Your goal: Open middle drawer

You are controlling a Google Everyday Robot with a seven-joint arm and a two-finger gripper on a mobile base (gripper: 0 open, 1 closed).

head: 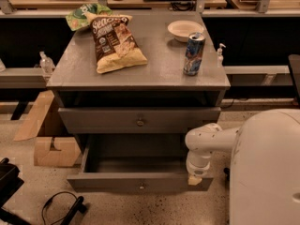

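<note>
Pincer (195,179) sits low at the right end of the wide grey middle drawer's (140,185) flat front panel, carried by the white robot arm (211,139); apart or together, cannot tell. Grey table (159,74) houses that drawer, which is pulled well out with nothing inside. Task looks about done. On top: brown snack bag (117,43), white bowl (185,29), blue drink can (193,54).

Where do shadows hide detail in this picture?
Camera view: deep shadow lies under the cabinet top and inside the open middle drawer; the gripper, at the picture-right end of that drawer's front, is dim; the top itself is evenly lit.
</note>
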